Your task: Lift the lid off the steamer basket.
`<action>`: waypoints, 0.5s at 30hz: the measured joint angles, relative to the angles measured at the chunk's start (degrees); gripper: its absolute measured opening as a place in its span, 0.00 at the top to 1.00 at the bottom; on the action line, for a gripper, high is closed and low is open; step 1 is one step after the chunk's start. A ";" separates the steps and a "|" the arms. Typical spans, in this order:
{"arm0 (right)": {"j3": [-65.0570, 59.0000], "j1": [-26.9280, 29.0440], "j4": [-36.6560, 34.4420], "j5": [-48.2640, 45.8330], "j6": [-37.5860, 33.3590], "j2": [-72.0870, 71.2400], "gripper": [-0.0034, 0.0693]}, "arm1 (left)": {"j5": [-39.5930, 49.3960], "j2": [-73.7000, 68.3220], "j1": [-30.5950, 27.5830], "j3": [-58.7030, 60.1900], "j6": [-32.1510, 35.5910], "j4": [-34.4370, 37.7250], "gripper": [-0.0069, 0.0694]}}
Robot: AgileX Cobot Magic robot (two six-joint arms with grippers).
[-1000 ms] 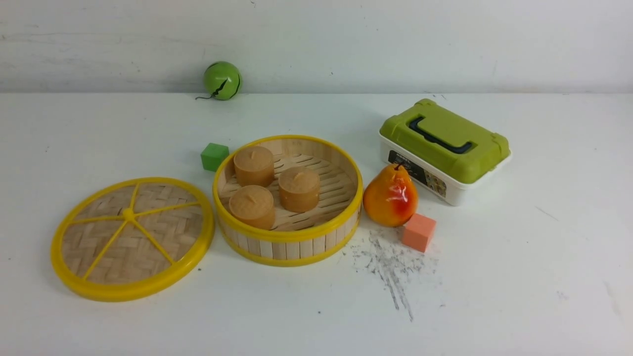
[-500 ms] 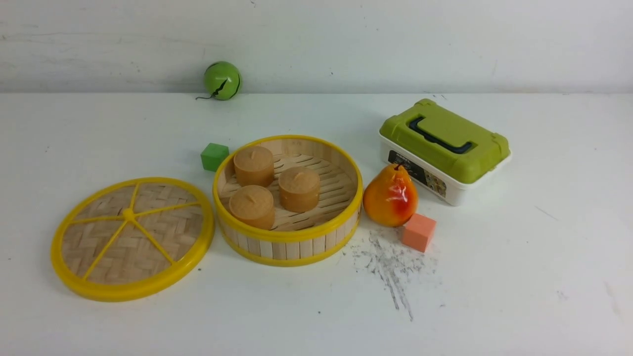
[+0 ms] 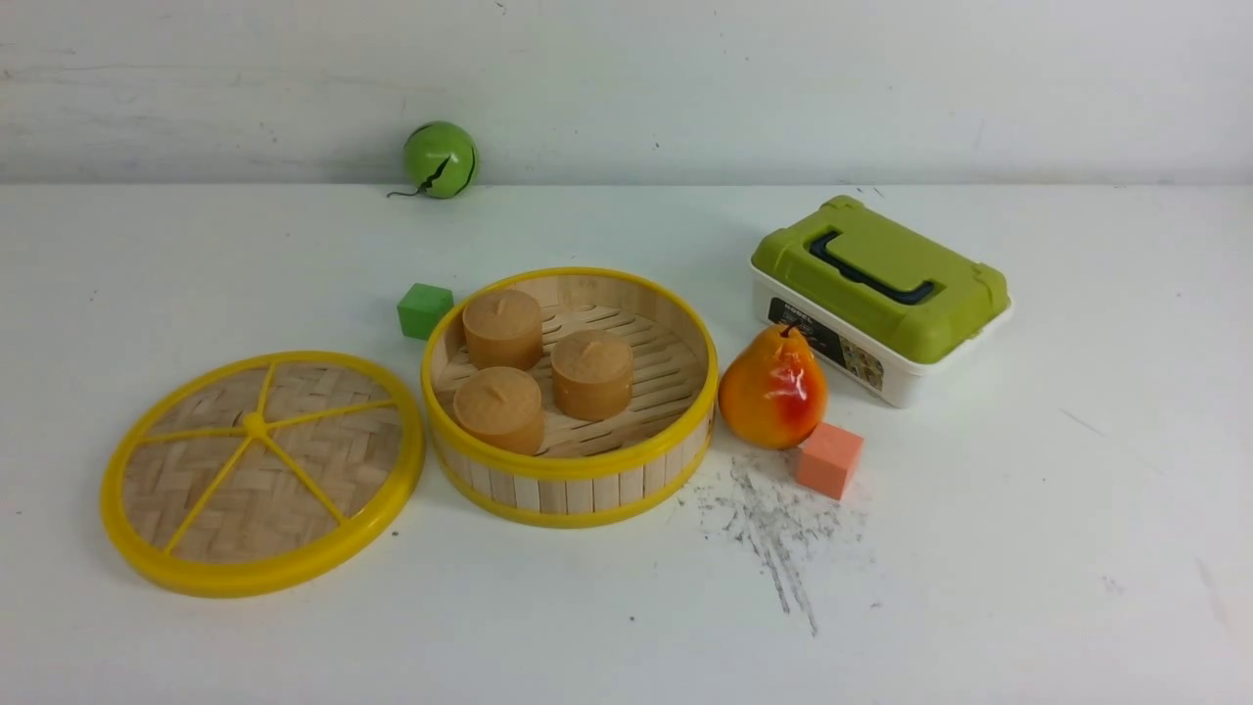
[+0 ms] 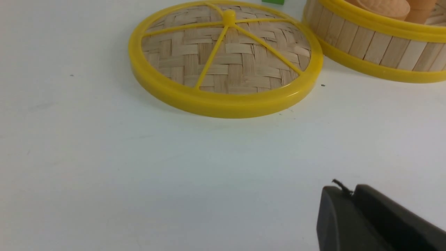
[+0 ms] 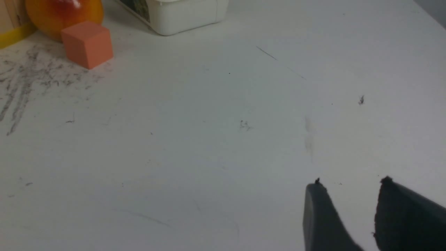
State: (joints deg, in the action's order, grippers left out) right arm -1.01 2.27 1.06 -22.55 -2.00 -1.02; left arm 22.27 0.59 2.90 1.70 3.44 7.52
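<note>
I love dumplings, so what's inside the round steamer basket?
Inside the steamer basket are three small brown, round, lidded-looking pieces, sitting on its slatted floor. The floor right under them is covered, and what's inside them, if anything, can't be seen.

The lid (image 3: 196, 490) lies flat on the bench (image 3: 489, 627), just left of the steamer basket (image 3: 580, 494). Three small round pots (image 3: 593, 374) stand in the basket, toward its left side. The pear (image 3: 773, 390) is just right of the basket, with one cube (image 3: 829, 460) before it and the lidded box (image 3: 881, 294) behind it to the right. Another cube (image 3: 425, 310) sits behind the lid, beside the basket; the ball (image 3: 440, 160) rests farther back.
</note>
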 joint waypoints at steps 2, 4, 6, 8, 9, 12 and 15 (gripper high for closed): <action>0.00 0.00 0.00 0.00 0.00 0.00 0.62 | 0.00 0.00 0.00 0.00 0.00 0.00 0.85; 0.00 0.00 0.00 0.00 0.00 0.00 0.62 | 0.00 0.00 0.00 0.00 0.00 0.00 0.85; 0.00 0.00 0.00 0.00 0.00 0.00 0.62 | 0.00 0.00 0.00 0.00 0.00 0.00 0.84; 0.00 0.00 0.00 0.00 0.00 0.00 0.62 | 0.00 0.00 0.00 0.00 0.00 0.00 0.84; 0.00 0.00 0.00 0.00 0.00 0.00 0.62 | 0.00 0.00 0.00 0.00 0.00 0.00 0.84; 0.00 0.00 0.00 0.00 0.00 0.00 0.62 | 0.00 0.00 0.00 0.00 0.00 0.00 0.83; 0.00 0.00 0.00 0.00 0.00 0.00 0.62 | 0.00 0.00 0.00 0.00 0.00 0.00 0.83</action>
State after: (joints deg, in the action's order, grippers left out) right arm -1.01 2.27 1.06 -22.55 -2.00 -1.02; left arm 22.27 0.59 2.90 1.70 3.44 7.52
